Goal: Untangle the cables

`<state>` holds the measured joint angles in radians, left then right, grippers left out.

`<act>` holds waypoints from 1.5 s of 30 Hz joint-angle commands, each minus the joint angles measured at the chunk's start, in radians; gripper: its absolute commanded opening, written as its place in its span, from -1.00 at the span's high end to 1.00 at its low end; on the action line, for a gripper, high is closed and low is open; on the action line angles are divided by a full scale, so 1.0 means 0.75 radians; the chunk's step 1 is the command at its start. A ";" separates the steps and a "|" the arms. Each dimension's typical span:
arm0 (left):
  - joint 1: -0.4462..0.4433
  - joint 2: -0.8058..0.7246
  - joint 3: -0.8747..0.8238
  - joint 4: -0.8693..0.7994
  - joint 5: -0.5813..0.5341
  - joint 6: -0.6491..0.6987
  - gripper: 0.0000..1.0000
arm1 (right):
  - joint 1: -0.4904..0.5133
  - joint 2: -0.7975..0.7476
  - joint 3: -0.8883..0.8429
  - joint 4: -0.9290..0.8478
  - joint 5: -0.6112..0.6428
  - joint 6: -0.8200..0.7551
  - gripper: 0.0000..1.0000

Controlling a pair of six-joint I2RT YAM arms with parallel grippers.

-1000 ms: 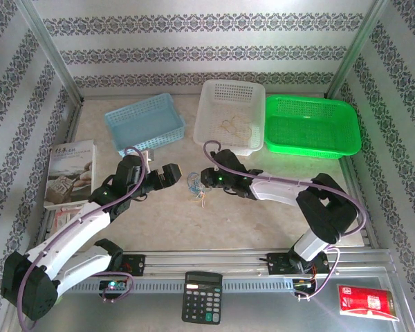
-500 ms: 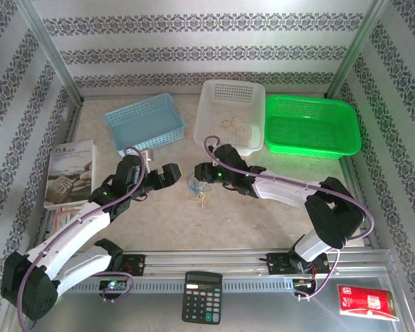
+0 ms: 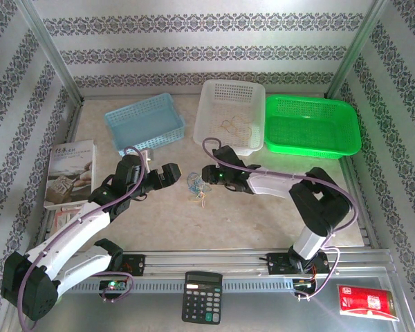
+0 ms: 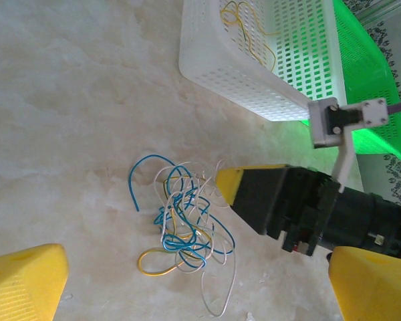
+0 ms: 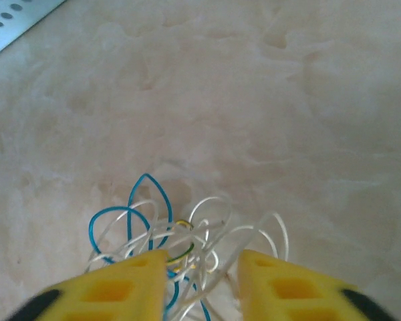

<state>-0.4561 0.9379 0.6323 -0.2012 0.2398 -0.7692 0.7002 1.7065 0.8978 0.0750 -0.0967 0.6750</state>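
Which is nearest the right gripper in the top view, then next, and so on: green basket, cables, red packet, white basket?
From the right gripper:
1. cables, on the table right beside it, toward the left arm.
2. white basket, just behind it.
3. green basket, at the back right.
4. red packet, at the near right corner.

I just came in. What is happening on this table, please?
Two robot arms work on a small tangle of cables lying on the table between them. The right gripper is down at the tangle, open, with some loops between its fingers. The left gripper is open just on the other side of it. The cables are not yet separated. A few loose wires lie in the white basket.
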 commanded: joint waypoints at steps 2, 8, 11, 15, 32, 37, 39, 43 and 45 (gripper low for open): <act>0.014 -0.011 0.028 0.014 0.021 -0.026 -1.00 | 0.006 0.020 0.067 0.008 -0.032 0.007 0.80; 0.017 -0.024 0.016 0.017 0.018 -0.032 -1.00 | 0.051 -0.096 0.061 -0.006 -0.040 -0.004 1.00; 0.017 -0.027 0.009 0.019 0.015 -0.030 -1.00 | 0.086 -0.184 0.059 -0.020 -0.031 -0.006 1.00; 0.016 -0.027 -0.004 0.020 0.012 -0.030 -1.00 | 0.133 -0.286 0.046 -0.024 -0.010 -0.002 1.00; 0.023 0.012 -0.040 0.154 0.075 -0.004 -1.00 | 0.167 -0.497 -0.070 0.098 -0.031 0.032 1.00; 0.025 0.043 -0.058 0.187 0.126 0.082 -1.00 | 0.166 -0.527 -0.060 0.100 -0.035 0.038 1.00; 0.024 0.052 -0.070 0.194 0.150 0.133 -1.00 | 0.165 -0.545 -0.040 0.093 -0.040 0.035 1.00; 0.021 0.060 -0.127 0.239 0.180 0.197 -0.93 | 0.163 -0.565 0.021 0.057 -0.053 0.025 1.00; 0.021 0.063 -0.161 0.282 0.193 0.201 -0.86 | 0.162 -0.561 0.050 0.044 -0.067 0.019 1.00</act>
<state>-0.4492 0.9810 0.5442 -0.0650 0.3504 -0.6727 0.8162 1.3060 0.8825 0.1139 -0.1230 0.6998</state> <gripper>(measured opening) 0.940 0.052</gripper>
